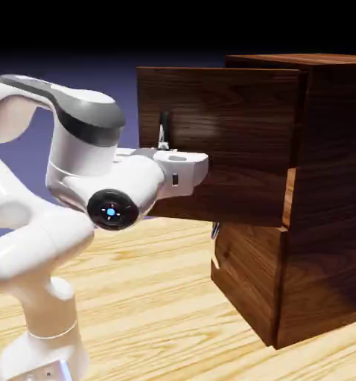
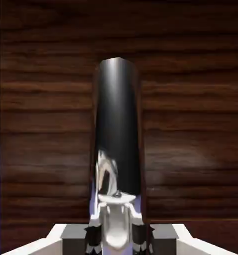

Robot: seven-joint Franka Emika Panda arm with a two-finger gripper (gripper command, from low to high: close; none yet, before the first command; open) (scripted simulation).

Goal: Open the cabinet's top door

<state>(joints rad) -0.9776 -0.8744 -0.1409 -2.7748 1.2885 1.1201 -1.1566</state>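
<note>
The dark walnut cabinet stands at the right. Its top door is swung out from the cabinet front, its free edge toward the exterior view's left. My gripper is shut on the door's small vertical bar handle. In the hand view the handle rises as a dark shiny bar between my grey fingertips, in front of the door's wood grain. There my gripper shows at the bottom edge, clamped around the bar's lower end.
The lower front panel is closed, with its small pale handle just below the open door's bottom edge. The cabinet sits on a light wooden table. My white arm fills the left.
</note>
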